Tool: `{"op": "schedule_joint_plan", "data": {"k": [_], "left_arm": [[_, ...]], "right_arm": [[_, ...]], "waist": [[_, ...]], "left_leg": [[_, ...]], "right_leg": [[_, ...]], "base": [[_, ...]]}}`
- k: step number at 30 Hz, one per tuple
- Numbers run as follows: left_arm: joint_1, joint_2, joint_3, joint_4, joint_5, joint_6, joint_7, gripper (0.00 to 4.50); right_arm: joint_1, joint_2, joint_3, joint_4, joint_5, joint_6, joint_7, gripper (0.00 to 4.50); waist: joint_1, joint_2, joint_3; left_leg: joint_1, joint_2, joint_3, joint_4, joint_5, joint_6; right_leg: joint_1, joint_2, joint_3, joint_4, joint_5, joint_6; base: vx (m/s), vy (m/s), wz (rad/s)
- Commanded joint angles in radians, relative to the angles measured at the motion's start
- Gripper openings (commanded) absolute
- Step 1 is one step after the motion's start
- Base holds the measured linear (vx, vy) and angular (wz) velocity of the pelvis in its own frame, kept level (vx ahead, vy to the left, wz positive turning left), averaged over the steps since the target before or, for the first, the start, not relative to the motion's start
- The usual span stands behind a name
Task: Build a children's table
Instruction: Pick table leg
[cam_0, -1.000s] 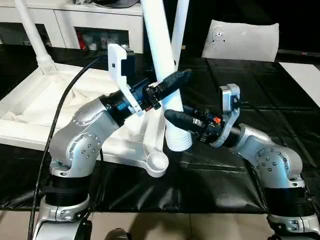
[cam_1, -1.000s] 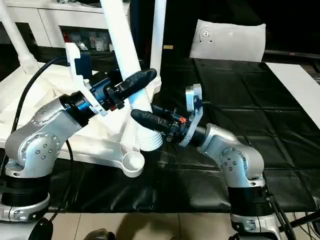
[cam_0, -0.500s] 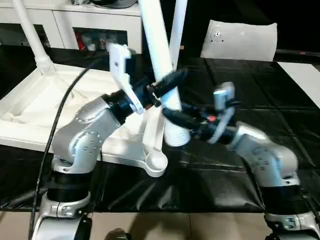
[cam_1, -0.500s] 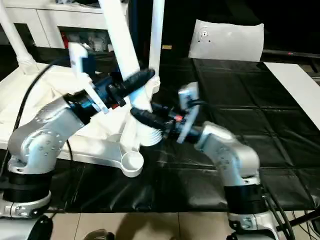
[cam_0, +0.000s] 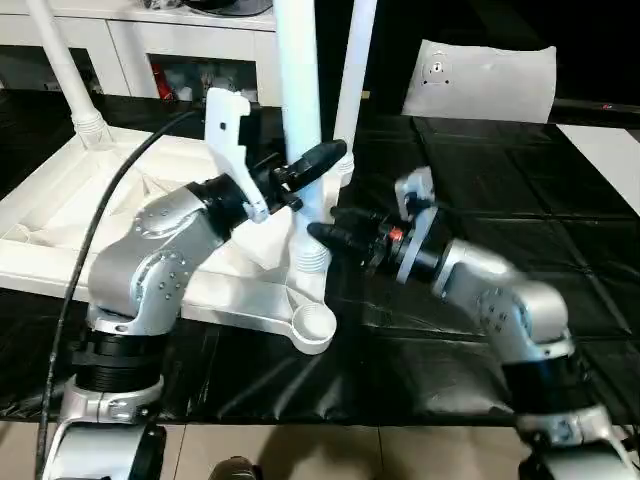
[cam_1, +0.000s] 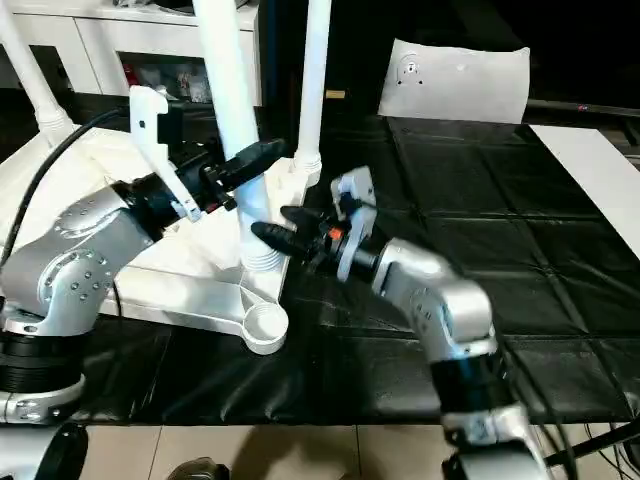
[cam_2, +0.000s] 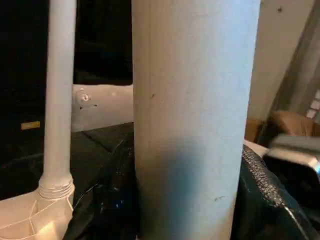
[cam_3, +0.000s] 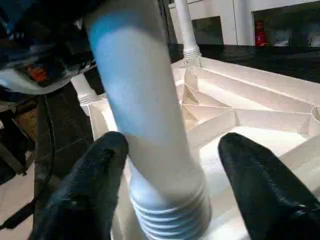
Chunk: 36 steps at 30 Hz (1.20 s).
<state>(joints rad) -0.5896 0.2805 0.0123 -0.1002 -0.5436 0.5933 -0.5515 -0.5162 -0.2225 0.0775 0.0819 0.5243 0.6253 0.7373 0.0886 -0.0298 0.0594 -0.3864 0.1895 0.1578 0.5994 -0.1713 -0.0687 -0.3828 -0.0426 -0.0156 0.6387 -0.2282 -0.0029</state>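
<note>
Left eye view: upright legs (cam_0: 355, 80) (two) flank held leg (cam_0: 300, 90).

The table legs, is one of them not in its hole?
Yes. The leg held by the left gripper has its ribbed end up in the air, near the empty corner socket, not in it. Two other legs stand in sockets.
</note>
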Motion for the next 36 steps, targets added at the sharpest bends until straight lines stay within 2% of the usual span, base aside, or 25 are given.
{"op": "schedule_joint_plan", "data": {"k": [1, 4, 9, 12, 14, 16, 17, 20, 22, 30, 32, 33, 36], "left_arm": [[-0.018, 0.012, -0.028, -0.010, -0.008, 0.020, -0.047, 1.86], [-0.028, 0.035, -0.055, -0.010, -0.013, 0.042, -0.092, 1.86], [-0.043, 0.060, -0.087, -0.020, -0.018, 0.067, -0.139, 1.86], [-0.051, 0.067, -0.098, -0.032, -0.025, 0.081, -0.160, 1.86], [-0.065, 0.068, -0.110, -0.042, -0.030, 0.099, -0.175, 1.86], [-0.071, 0.068, -0.116, -0.043, -0.028, 0.101, -0.182, 1.86], [-0.072, 0.065, -0.116, -0.045, -0.032, 0.104, -0.183, 1.86], [-0.077, 0.066, -0.119, -0.051, -0.040, 0.112, -0.195, 1.86], [-0.079, 0.069, -0.123, -0.054, -0.041, 0.114, -0.204, 1.86], [-0.085, 0.072, -0.136, -0.073, -0.046, 0.131, -0.229, 1.86], [-0.088, 0.067, -0.138, -0.073, -0.046, 0.133, -0.230, 1.86], [-0.090, 0.063, -0.139, -0.073, -0.046, 0.133, -0.229, 1.86], [-0.095, 0.052, -0.139, -0.075, -0.051, 0.139, -0.231, 1.85]], "right_arm": [[-0.021, -0.028, -0.020, 0.005, -0.010, 0.014, 0.009, 3.61], [-0.045, -0.071, 0.010, 0.013, -0.021, 0.026, 0.068, 3.91], [-0.070, -0.112, 0.058, 0.017, -0.034, 0.037, 0.134, 4.24], [-0.084, -0.119, 0.076, 0.025, -0.042, 0.040, 0.151, 4.24], [-0.096, -0.122, 0.103, 0.030, -0.048, 0.036, 0.190, 4.24], [-0.098, -0.120, 0.110, 0.030, -0.047, 0.037, 0.208, 4.24], [-0.098, -0.120, 0.113, 0.030, -0.047, 0.038, 0.214, 4.07], [-0.100, -0.122, 0.125, 0.035, -0.051, 0.038, 0.224, 3.87], [-0.102, -0.123, 0.131, 0.039, -0.052, 0.039, 0.231, 3.52], [-0.107, -0.116, 0.137, 0.062, -0.052, 0.047, 0.260, 2.96], [-0.109, -0.112, 0.136, 0.068, -0.051, 0.048, 0.263, 2.65], [-0.110, -0.110, 0.136, 0.072, -0.051, 0.047, 0.265, 2.65], [-0.113, -0.107, 0.144, 0.082, -0.058, 0.043, 0.277, 2.54]], "waist": [[-0.002, 0.010, -0.070], [-0.001, 0.011, -0.069], [-0.001, 0.006, -0.069], [-0.001, 0.007, -0.069], [-0.001, 0.003, -0.068], [0.000, 0.005, -0.068], [0.000, 0.001, -0.068], [0.000, 0.002, -0.068], [0.000, 0.002, -0.069], [0.001, 0.002, -0.069], [0.001, 0.001, -0.069], [0.000, -0.001, -0.069], [0.001, 0.001, -0.069]], "left_leg": [[0.024, 0.028, 0.000, -0.067, -0.114, -0.047], [0.024, 0.028, 0.001, -0.066, -0.115, -0.047], [0.022, 0.027, 0.002, -0.064, -0.113, -0.037], [0.023, 0.028, 0.002, -0.064, -0.116, -0.037], [0.024, 0.029, 0.002, -0.064, -0.123, -0.037], [0.023, 0.030, 0.002, -0.064, -0.122, -0.035], [0.023, 0.030, 0.002, -0.064, -0.115, -0.032], [0.022, 0.029, 0.003, -0.064, -0.110, -0.029], [0.023, 0.029, 0.003, -0.064, -0.114, -0.030], [0.022, 0.030, 0.003, -0.063, -0.112, -0.025], [0.022, 0.029, 0.003, -0.063, -0.114, -0.026], [0.022, 0.029, 0.004, -0.063, -0.113, -0.025], [0.022, 0.030, 0.004, -0.063, -0.114, -0.025]], "right_leg": [[0.043, -0.070, 0.032, -0.068, 0.009, -0.172], [0.043, -0.071, 0.032, -0.067, 0.011, -0.174], [0.046, -0.071, 0.033, -0.067, 0.005, -0.184], [0.044, -0.072, 0.033, -0.067, -0.004, -0.191], [0.043, -0.072, 0.033, -0.068, -0.021, -0.195], [0.043, -0.073, 0.033, -0.067, -0.024, -0.197], [0.044, -0.072, 0.033, -0.066, -0.013, -0.199], [0.045, -0.072, 0.033, -0.066, -0.006, -0.199], [0.044, -0.071, 0.032, -0.066, -0.013, -0.198], [0.044, -0.073, 0.033, -0.066, -0.013, -0.202], [0.044, -0.072, 0.032, -0.066, -0.017, -0.201], [0.044, -0.072, 0.032, -0.067, -0.019, -0.201], [0.044, -0.074, 0.033, -0.067, -0.024, -0.203]], "base": [[0.000, 0.000, 0.00], [0.000, 0.000, 0.00], [0.000, 0.000, 0.00], [0.000, 0.000, 0.00], [0.000, 0.000, 0.00], [0.000, 0.000, 0.00], [0.000, 0.000, 0.00], [0.000, 0.000, 0.00], [0.000, 0.000, 0.00], [0.000, 0.000, 0.00], [0.000, 0.000, 0.00], [0.000, 0.000, 0.00], [0.000, 0.000, 0.00]]}}
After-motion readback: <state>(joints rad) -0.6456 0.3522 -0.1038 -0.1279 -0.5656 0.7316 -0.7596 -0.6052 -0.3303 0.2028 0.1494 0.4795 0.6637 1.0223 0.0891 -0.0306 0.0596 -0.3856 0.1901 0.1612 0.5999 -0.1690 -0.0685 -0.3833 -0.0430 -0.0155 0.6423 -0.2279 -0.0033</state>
